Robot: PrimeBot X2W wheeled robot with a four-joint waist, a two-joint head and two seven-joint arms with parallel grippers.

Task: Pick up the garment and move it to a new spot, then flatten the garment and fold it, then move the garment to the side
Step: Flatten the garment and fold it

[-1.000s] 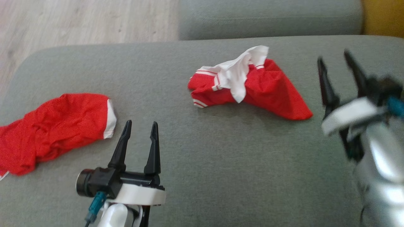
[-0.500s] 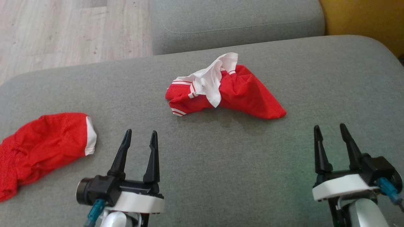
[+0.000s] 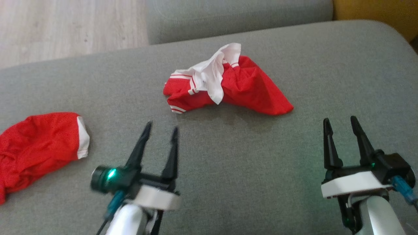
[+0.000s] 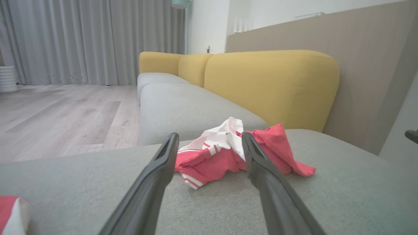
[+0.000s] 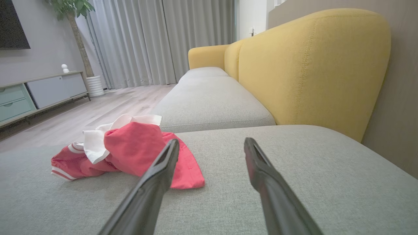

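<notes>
A crumpled red garment with white trim and stripes lies bunched in the middle of the grey sofa seat. It sits straight ahead in the left wrist view and to the left in the right wrist view. My left gripper hovers open just short of the garment's near edge, empty. At the lower right my right gripper stands open and empty, off the garment's right corner.
A second red garment with a white band lies at the seat's left edge. Another grey cushion adjoins at the back, with yellow backrests to the right. Wooden floor lies beyond the far left.
The right arm came down from the upper right to the lower right. The left gripper has just moved forward and right towards the crumpled garment. The camera shifted, so both garments slid left.
</notes>
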